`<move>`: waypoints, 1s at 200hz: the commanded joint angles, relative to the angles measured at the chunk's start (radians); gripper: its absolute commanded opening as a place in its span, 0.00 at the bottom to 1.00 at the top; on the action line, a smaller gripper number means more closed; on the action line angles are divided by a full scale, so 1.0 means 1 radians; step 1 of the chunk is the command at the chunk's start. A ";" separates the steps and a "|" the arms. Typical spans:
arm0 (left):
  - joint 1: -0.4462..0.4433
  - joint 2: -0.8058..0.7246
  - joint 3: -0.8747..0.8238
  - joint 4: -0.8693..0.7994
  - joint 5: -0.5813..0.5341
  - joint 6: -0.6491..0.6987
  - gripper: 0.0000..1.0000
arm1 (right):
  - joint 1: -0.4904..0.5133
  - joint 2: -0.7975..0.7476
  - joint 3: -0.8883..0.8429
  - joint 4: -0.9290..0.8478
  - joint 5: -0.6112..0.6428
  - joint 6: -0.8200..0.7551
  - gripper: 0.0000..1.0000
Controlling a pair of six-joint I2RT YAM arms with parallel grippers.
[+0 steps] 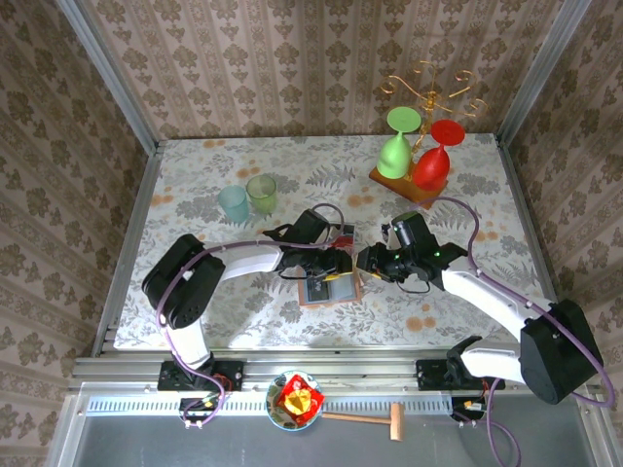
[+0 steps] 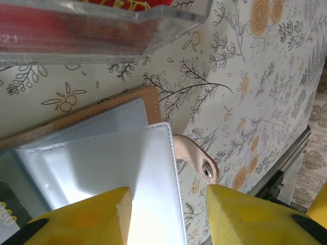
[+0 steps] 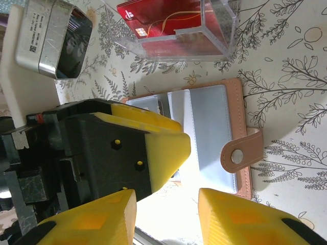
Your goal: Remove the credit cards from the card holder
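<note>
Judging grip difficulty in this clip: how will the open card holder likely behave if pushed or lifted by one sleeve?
The card holder is probably floppy: its thin plastic sleeves fan out loosely rather than lying stacked. Their glossy surface looks slippery, so a grip may slip. It lies flat and looks light, so a push would likely slide it, not tip it.
</note>
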 commanded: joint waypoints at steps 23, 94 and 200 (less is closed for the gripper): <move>-0.004 0.004 -0.010 0.023 0.020 0.010 0.43 | -0.005 -0.010 -0.015 -0.017 -0.005 -0.007 0.38; 0.000 0.021 -0.036 0.073 0.035 -0.013 0.43 | -0.005 -0.011 -0.020 -0.015 -0.014 0.003 0.38; 0.026 -0.079 -0.093 0.096 0.020 -0.013 0.43 | 0.019 0.043 -0.011 0.035 -0.034 0.031 0.38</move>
